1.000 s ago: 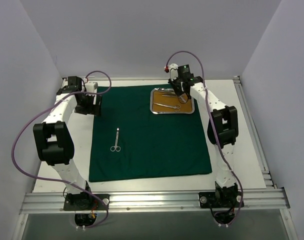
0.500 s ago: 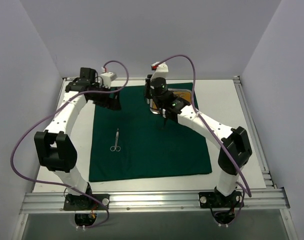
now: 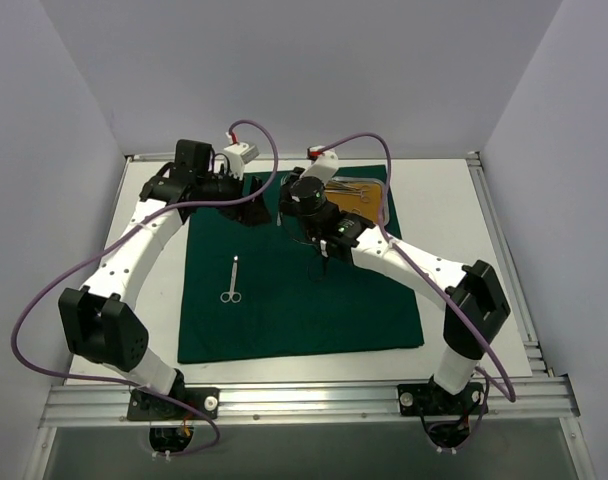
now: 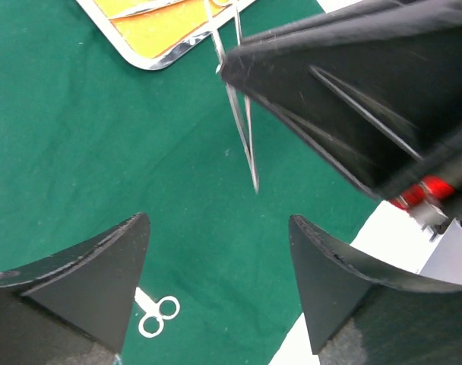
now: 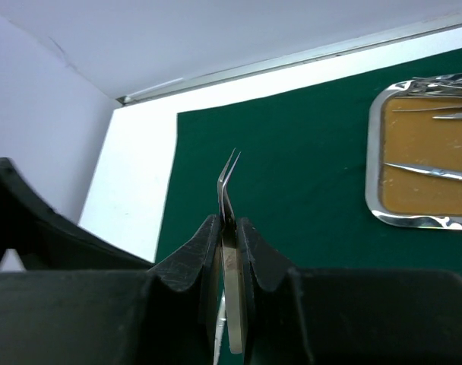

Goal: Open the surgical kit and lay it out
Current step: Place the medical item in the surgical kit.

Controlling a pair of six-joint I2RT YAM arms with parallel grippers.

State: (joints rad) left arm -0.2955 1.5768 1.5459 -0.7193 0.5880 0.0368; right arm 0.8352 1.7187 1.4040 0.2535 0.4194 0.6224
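Note:
The dark green drape [image 3: 304, 300] lies spread flat on the table. The steel tray [image 3: 372, 192] with its tan liner stands at the drape's far right corner, partly hidden by my right arm. It holds slim silver tools [image 5: 432, 172]. One pair of scissors [image 3: 231, 280] lies on the left half of the drape. My right gripper [image 5: 229, 228] is shut on bent-tip tweezers [image 5: 229, 171] and hangs over the drape's middle [image 3: 322, 258]. My left gripper [image 4: 218, 220] is open and empty above the drape's far left part [image 3: 256, 212], close to the right gripper.
White table [image 3: 464, 250] shows on both sides of the drape. The two arms meet over the far middle of the drape. An aluminium rail [image 3: 304, 400] runs along the near edge. Grey walls enclose the table on three sides.
My right arm has swung left from the tray, carrying the tweezers out over the drape. My left arm has moved right toward the middle, close to the right gripper.

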